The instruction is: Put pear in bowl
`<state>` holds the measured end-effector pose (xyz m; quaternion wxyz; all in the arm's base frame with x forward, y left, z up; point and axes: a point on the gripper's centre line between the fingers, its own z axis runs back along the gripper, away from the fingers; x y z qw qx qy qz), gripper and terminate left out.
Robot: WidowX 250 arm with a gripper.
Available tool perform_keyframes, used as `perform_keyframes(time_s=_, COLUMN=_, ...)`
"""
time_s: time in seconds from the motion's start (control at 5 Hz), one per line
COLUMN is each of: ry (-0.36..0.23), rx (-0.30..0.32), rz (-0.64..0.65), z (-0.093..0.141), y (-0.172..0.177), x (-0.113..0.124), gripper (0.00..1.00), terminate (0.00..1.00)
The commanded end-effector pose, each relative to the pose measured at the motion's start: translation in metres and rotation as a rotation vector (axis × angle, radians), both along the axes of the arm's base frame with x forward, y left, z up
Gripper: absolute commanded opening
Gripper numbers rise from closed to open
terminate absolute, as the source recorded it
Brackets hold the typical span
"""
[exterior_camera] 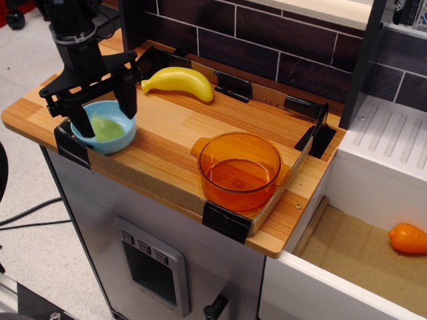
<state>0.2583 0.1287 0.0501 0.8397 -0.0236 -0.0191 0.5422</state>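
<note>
one pear blurred inside the light blue bowl, beneath a wide-spread, empty gripper straddling it.

No legible txt, labels, brands or nos. anywhere.

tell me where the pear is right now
The pear lies inside the light blue bowl at the counter's left end, between the open gripper fingers, left of the banana.

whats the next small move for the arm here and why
Probably lift the gripper straight up and away. The pear looks blurred, lying in the blue bowl with the jaws spread on either side of it, so it appears released.
</note>
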Motion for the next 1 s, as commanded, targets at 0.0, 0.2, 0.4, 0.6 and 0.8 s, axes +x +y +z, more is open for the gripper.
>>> perform_keyframes(time_s=0.0, ry=-0.058, rx=0.004, rz=0.023, z=0.033, y=0.005, x=0.008, gripper=1.00, terminate=0.00)
perform_keyframes(time_s=0.2, ry=-0.084, rx=0.034, rz=0.043, z=0.057, y=0.002, x=0.013, gripper=1.00, terminate=0.00)
perform_keyframes(time_s=0.4, ry=-0.082, rx=0.033, rz=0.055, z=0.082, y=0.001, x=0.018, gripper=1.00, terminate=0.00)
perform_keyframes(time_s=0.6, ry=-0.082, rx=0.033, rz=0.055, z=0.082, y=0.001, x=0.018, gripper=1.00, terminate=0.00)
perform_keyframes(time_s=0.8, ry=-0.082, rx=0.033, rz=0.055, z=0.082, y=0.001, x=0.018, gripper=1.00, terminate=1.00)
